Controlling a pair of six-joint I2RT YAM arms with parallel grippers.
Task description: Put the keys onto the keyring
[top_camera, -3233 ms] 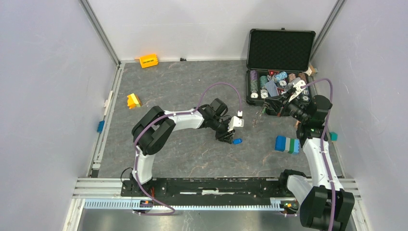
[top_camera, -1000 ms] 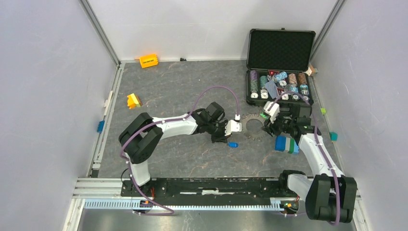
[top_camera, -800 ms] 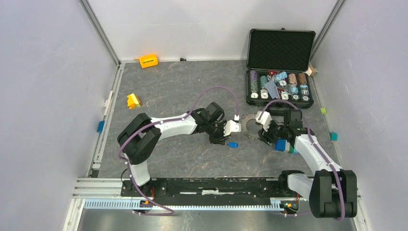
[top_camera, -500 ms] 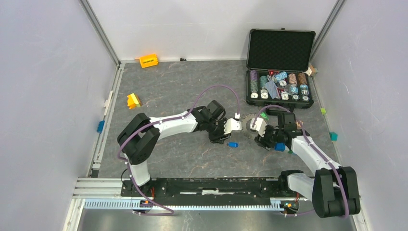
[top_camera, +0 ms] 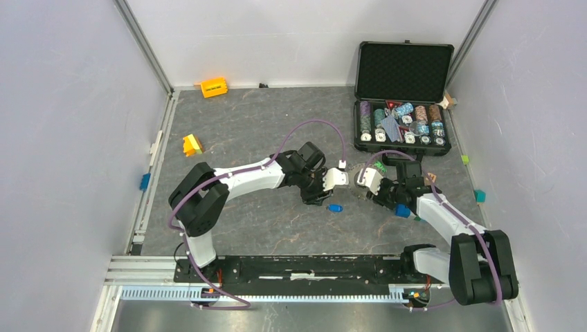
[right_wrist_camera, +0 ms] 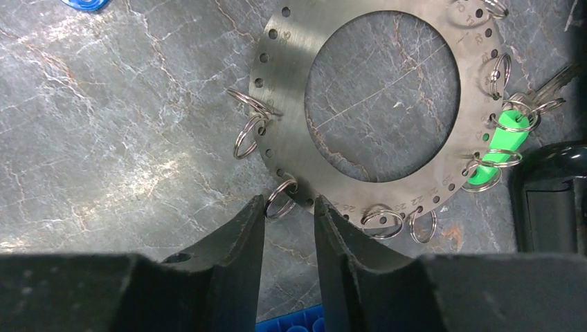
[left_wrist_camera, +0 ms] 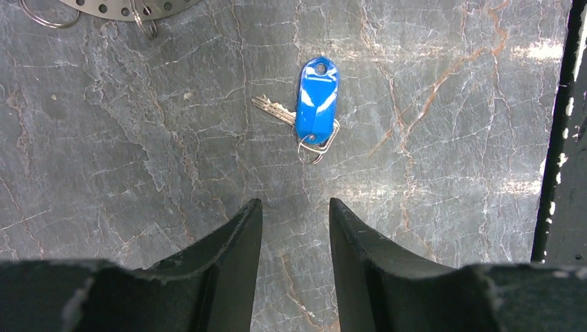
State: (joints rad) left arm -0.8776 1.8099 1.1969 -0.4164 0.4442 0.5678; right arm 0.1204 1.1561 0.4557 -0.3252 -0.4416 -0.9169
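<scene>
The keyring (right_wrist_camera: 280, 117), a grey metal disc with a wide hole and small split rings round its rim, lies flat on the table. It also shows in the top view (top_camera: 354, 188). The green key (right_wrist_camera: 502, 149) hangs from split rings on its right rim. My right gripper (right_wrist_camera: 289, 200) is narrowly open at the ring's near rim, with one small split ring (right_wrist_camera: 279, 199) between its tips. The blue key (left_wrist_camera: 317, 100) lies loose on the table with its own small ring. My left gripper (left_wrist_camera: 295, 204) is open and empty just short of it.
A blue and green block (top_camera: 405, 209) sits just under my right wrist, its blue part showing in the right wrist view (right_wrist_camera: 291, 321). An open black case of poker chips (top_camera: 403, 90) stands at the back right. Yellow blocks (top_camera: 214, 87) (top_camera: 192, 144) lie far left.
My right arm has moved toward the front from beside the case to the keyring and lowered its open jaws to the rim. My left gripper has stayed over the blue key, shifting only slightly.
</scene>
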